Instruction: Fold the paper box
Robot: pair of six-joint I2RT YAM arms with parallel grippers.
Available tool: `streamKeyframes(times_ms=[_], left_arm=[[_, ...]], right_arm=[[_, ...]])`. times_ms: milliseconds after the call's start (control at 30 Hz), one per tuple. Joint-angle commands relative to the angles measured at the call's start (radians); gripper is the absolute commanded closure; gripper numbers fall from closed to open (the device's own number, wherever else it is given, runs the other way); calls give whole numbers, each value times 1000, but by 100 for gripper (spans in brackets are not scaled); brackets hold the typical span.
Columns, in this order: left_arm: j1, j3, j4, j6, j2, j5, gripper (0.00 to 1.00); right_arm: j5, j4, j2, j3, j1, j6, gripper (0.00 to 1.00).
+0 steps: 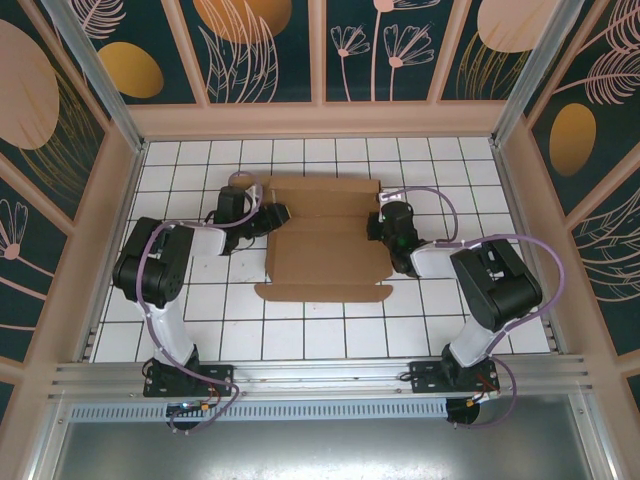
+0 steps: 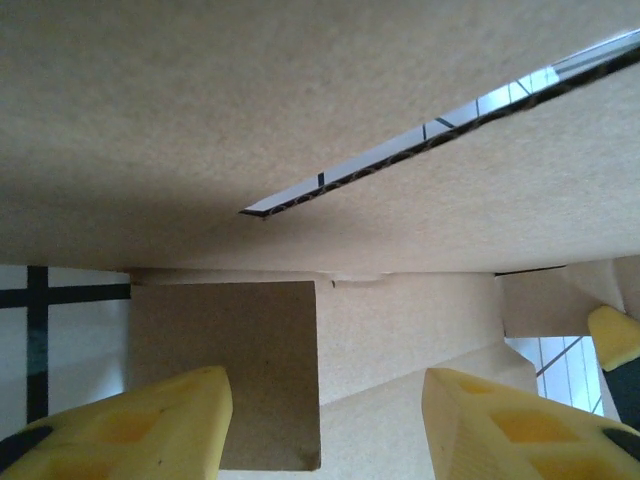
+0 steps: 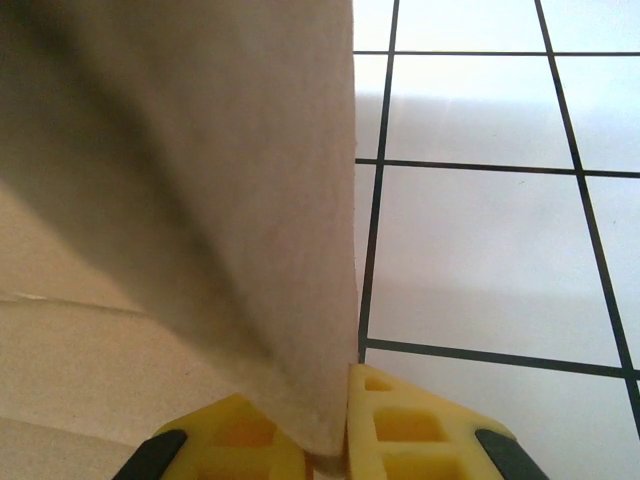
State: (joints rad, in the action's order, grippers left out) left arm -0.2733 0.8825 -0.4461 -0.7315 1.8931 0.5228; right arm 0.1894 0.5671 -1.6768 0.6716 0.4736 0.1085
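The paper box (image 1: pixel 325 240) is brown cardboard, lying partly folded on the white tiled table between my two arms. My left gripper (image 1: pixel 272 215) is at the box's left edge. In the left wrist view its yellow fingers (image 2: pixel 150 420) stand apart, with a small cardboard flap (image 2: pixel 225 370) between them and neither finger touching it; a box wall (image 2: pixel 300 120) rises just ahead. My right gripper (image 1: pixel 385 225) is at the box's right edge. In the right wrist view this gripper (image 3: pixel 345 445) is shut on the raised side flap (image 3: pixel 250 200), pinching its lower edge.
The white tiled floor (image 1: pixel 330 330) with black grid lines runs all round the box. Pink-framed enclosure walls (image 1: pixel 320 120) close the back and both sides. A metal rail (image 1: pixel 320 375) carries the arm bases at the near edge.
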Motion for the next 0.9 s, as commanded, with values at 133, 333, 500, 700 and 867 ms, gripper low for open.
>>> streamKeyframes(times_ms=[133, 333, 500, 700, 867], left_arm=[[-5, 72, 192, 84, 60, -6, 46], [-6, 141, 309, 152, 78, -24, 46], [-6, 183, 381, 192, 55, -47, 46], [-6, 200, 426, 217, 68, -60, 46], [-4, 227, 461, 245, 55, -65, 46]], right_arm=[[-40, -57, -41, 29, 39, -28, 87], [-27, -75, -43, 42, 48, -49, 87], [-16, -84, -41, 49, 48, -62, 87], [-5, -95, -46, 56, 52, -76, 87], [0, -98, -42, 51, 54, -78, 88]])
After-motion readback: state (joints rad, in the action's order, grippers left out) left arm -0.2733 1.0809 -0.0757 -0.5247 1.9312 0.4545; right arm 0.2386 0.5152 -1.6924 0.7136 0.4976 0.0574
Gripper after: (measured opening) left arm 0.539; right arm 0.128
